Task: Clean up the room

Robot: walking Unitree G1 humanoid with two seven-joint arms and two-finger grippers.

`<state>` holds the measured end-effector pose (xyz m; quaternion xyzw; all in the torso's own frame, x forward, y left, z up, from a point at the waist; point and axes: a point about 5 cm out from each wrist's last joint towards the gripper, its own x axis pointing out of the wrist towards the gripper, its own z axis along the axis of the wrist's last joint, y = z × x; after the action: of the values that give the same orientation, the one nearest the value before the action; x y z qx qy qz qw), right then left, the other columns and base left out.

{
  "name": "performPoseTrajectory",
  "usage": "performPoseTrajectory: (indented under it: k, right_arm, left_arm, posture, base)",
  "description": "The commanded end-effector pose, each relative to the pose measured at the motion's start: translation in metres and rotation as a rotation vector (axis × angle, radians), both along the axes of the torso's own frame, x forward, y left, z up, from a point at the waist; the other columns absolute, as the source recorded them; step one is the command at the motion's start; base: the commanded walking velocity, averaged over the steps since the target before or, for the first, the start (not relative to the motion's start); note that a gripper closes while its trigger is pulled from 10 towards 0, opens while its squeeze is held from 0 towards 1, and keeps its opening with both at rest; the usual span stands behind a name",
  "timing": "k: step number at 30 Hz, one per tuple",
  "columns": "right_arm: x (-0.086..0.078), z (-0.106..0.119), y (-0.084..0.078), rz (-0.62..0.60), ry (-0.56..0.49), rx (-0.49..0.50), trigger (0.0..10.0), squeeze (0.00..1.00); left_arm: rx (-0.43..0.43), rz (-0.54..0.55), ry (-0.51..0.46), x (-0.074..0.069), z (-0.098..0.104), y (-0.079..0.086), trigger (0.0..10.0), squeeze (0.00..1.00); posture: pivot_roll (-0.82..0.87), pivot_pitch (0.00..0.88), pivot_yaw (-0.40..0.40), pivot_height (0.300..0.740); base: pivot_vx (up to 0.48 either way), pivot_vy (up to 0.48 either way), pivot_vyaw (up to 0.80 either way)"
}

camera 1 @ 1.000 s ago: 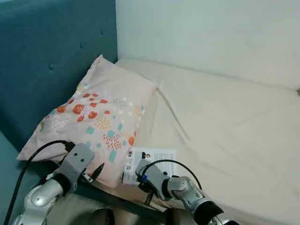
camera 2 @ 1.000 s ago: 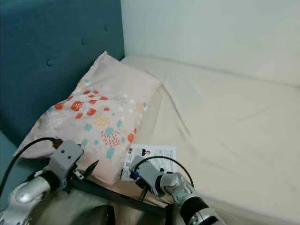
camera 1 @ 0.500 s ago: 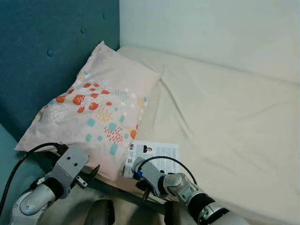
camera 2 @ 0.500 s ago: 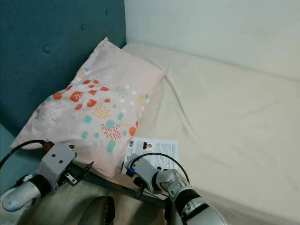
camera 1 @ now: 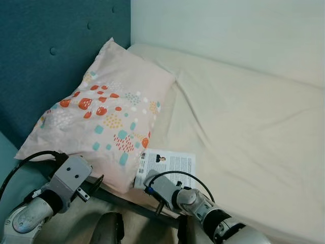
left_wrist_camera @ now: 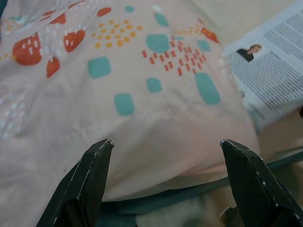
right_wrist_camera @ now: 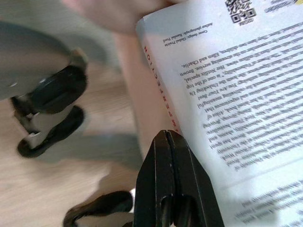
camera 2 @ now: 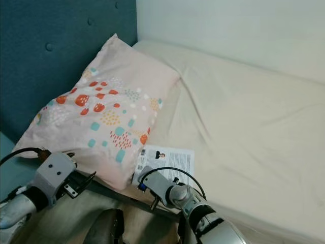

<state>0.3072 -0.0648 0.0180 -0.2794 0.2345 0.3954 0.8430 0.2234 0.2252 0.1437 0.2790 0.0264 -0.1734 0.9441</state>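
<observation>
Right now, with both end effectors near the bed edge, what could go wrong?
1. The right end effector is shut, its tip at the edge of the book. Pushing may slide the book instead of gripping it.
2. The book lies against the pillow, so lifting it may nudge the pillow.
3. The open left end effector faces the pillow and may snag the fabric.

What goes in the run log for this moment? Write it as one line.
left claw: open, facing pillow | right claw: shut, at near edge of printed sheet on bed | nothing held
</observation>
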Motion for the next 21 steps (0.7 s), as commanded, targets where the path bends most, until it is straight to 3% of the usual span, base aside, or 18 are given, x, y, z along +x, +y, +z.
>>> performPoseTrajectory:
  k: [1,9,10,11,12,14,15,16,17,21]
  right_arm:
    - [0.000,-0.002,-0.004,-0.028,-0.011,-0.005,0.0,0.00]
    - [0.005,0.004,-0.004,-0.111,-0.044,0.061,0.0,0.00]
    - [0.005,0.004,-0.003,-0.108,-0.038,0.080,0.4,0.00]
    - [0.004,0.005,-0.001,-0.093,-0.019,0.112,4.4,0.00]
    - [0.004,0.005,-0.001,-0.093,-0.019,0.112,4.4,0.00]
    - [0.002,0.005,0.001,-0.079,0.026,0.179,5.9,0.00]
    - [0.002,0.005,0.001,-0.079,0.026,0.179,5.9,0.00]
    - [-0.001,0.004,0.003,-0.071,0.049,0.216,10.0,0.00]
    - [-0.001,0.004,0.003,-0.071,0.049,0.216,10.0,0.00]
    - [-0.007,0.001,0.003,-0.044,0.068,0.271,10.0,0.00]
  left_arm:
    - [0.009,0.002,0.011,-0.003,0.001,0.002,10.0,0.00]
    - [0.013,0.009,0.007,-0.002,0.003,0.003,10.0,0.00]
    - [0.012,0.007,0.005,-0.001,0.002,0.003,10.0,0.00]
    - [-0.001,0.003,0.001,0.001,0.002,0.002,10.0,0.00]
    - [-0.001,0.003,0.001,0.001,0.002,0.002,10.0,0.00]
    - [-0.034,-0.013,-0.006,0.005,-0.001,-0.002,10.0,0.00]
    - [-0.034,-0.013,-0.006,0.005,-0.001,-0.002,10.0,0.00]
    - [-0.072,-0.032,-0.005,0.007,-0.003,-0.007,10.0,0.00]
    - [-0.072,-0.032,-0.005,0.007,-0.003,-0.007,10.0,0.00]
    - [-0.180,-0.133,0.020,0.014,-0.013,-0.035,10.0,0.00]
  posture:
    - [0.29,0.245,-0.174,0.611]
    - [0.29,0.238,-0.168,0.611]
    - [0.27,0.231,-0.163,0.611]
    - [0.24,0.214,-0.158,0.611]
    - [0.24,0.214,-0.158,0.611]
    - [0.21,0.188,-0.152,0.611]
    - [0.21,0.188,-0.152,0.611]
    - [0.19,0.166,-0.144,0.611]
    - [0.19,0.166,-0.144,0.611]
    - [0.12,0.087,-0.110,0.611]
  base:
    - [0.000,0.000,0.00]
    - [0.000,0.000,0.00]
    - [0.000,0.000,0.00]
    - [0.000,0.000,0.00]
    - [0.000,0.000,0.00]
    - [0.000,0.000,0.00]
    - [0.000,0.000,0.00]
    - [0.000,0.000,0.00]
    - [0.000,0.000,0.00]
    - [0.000,0.000,0.00]
